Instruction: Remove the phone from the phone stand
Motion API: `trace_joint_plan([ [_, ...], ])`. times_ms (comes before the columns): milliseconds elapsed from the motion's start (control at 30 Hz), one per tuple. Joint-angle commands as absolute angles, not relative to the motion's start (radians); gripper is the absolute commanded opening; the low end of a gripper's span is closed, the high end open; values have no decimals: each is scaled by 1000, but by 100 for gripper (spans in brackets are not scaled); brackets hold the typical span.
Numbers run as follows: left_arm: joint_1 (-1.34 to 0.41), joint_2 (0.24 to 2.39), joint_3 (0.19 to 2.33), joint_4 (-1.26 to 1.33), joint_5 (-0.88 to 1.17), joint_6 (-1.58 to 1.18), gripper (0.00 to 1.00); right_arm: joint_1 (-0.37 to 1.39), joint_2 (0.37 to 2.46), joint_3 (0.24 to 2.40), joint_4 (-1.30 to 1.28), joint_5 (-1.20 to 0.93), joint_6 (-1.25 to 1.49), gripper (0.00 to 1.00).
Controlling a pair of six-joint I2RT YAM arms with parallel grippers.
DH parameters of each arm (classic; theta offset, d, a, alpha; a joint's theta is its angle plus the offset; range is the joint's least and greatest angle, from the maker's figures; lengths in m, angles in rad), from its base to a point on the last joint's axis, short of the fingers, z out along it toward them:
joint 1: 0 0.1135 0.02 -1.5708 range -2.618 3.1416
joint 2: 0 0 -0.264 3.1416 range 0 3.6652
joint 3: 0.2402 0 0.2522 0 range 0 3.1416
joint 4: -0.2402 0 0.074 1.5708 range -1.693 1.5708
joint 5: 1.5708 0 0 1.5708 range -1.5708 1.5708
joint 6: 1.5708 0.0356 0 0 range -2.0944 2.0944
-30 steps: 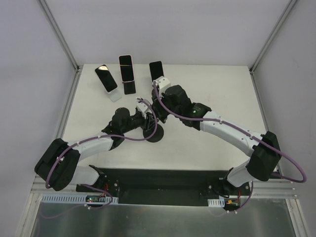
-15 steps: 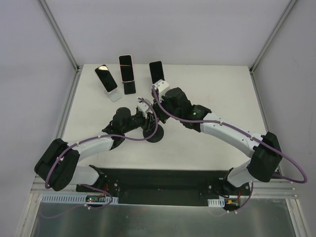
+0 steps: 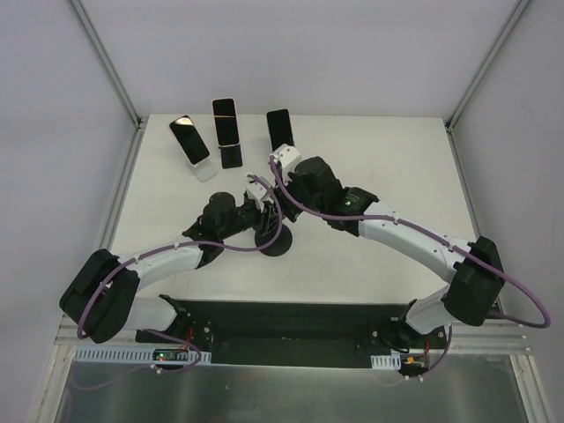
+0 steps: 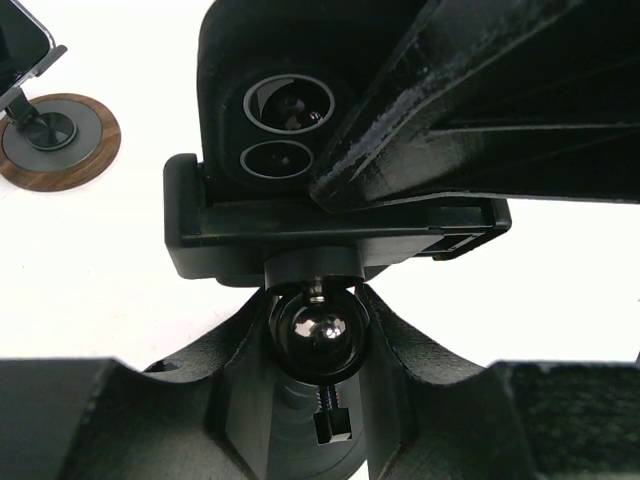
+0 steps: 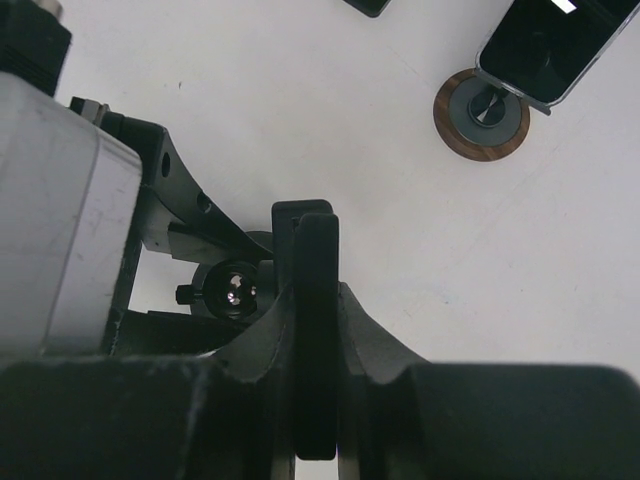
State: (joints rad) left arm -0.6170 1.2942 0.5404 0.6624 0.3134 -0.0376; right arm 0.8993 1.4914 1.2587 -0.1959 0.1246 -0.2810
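Phone (image 4: 285, 120), black, twin-lens back showing, sitting in the cradle of the phone stand (image 4: 330, 240) in the middle of the desk (image 3: 379, 159). Right gripper (image 5: 315, 290) reaching in, its fingers (image 5: 375, 340) pressing on the phone's two faces. Left gripper (image 3: 258, 220) bracing the stand, its fingers (image 4: 225, 350) clamping the neck at the ball joint (image 4: 315, 335). Three other phones (image 3: 224, 122) standing propped along the far edge.

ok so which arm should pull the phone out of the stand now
Right: the right hand is closed on the phone, seen edge-on in its grip, so it can likely lift it out. The left hand grips the phone stand at its ball joint, bracing it.
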Motion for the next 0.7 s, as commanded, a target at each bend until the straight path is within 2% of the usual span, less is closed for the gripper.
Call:
trace_joint_plan([
  [0,-607,1270,569,609,184,-112,0,920,1437,1292,-339,156,-305,1],
  [300,-558,1244,549,574,63,-170,0,963,1361,1157,-425,216,-247,1],
  [667,-508,1259,546,558,63,-236,0,968,1256,1057,-500,278,-196,1],
])
